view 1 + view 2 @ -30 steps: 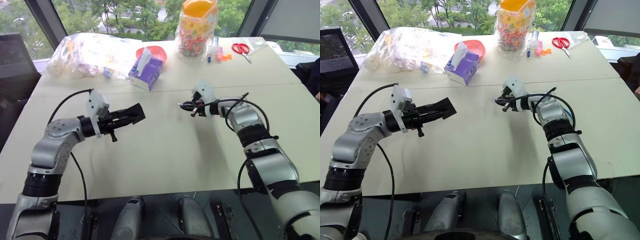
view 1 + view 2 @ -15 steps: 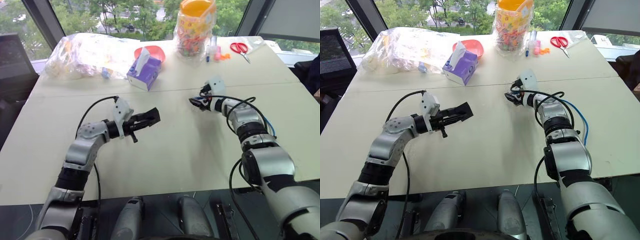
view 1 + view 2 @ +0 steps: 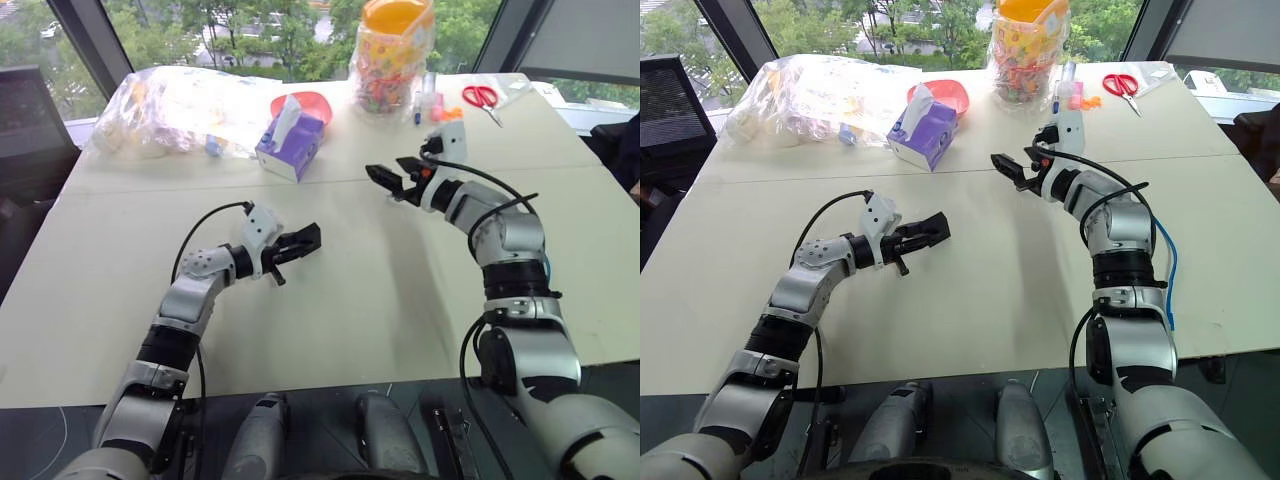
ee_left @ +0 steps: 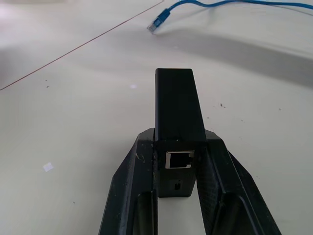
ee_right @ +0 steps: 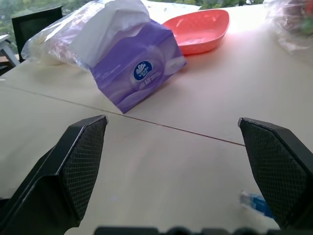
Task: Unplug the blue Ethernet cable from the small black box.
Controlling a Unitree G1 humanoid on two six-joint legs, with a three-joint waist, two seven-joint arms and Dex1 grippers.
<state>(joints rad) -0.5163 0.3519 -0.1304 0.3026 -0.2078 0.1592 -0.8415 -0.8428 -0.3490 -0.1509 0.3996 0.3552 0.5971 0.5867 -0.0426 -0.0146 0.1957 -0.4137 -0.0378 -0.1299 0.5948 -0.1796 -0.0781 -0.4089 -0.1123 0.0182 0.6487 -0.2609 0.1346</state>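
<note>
One small black box [image 4: 177,122] is counted, and one blue Ethernet cable [image 4: 234,5] with one plug at its free end. Two grippers are counted, the left gripper [image 3: 302,243] and the right gripper [image 3: 398,176], each with two black fingers. On the table [image 3: 350,300], one purple tissue box [image 3: 290,145], one red bowl [image 3: 312,103], one clear jar with an orange lid [image 3: 393,55], one pair of red-handled scissors [image 3: 482,98] and one heap of clear plastic bags [image 3: 180,105] are counted. A few small pens beside the jar cannot be counted exactly.
</note>
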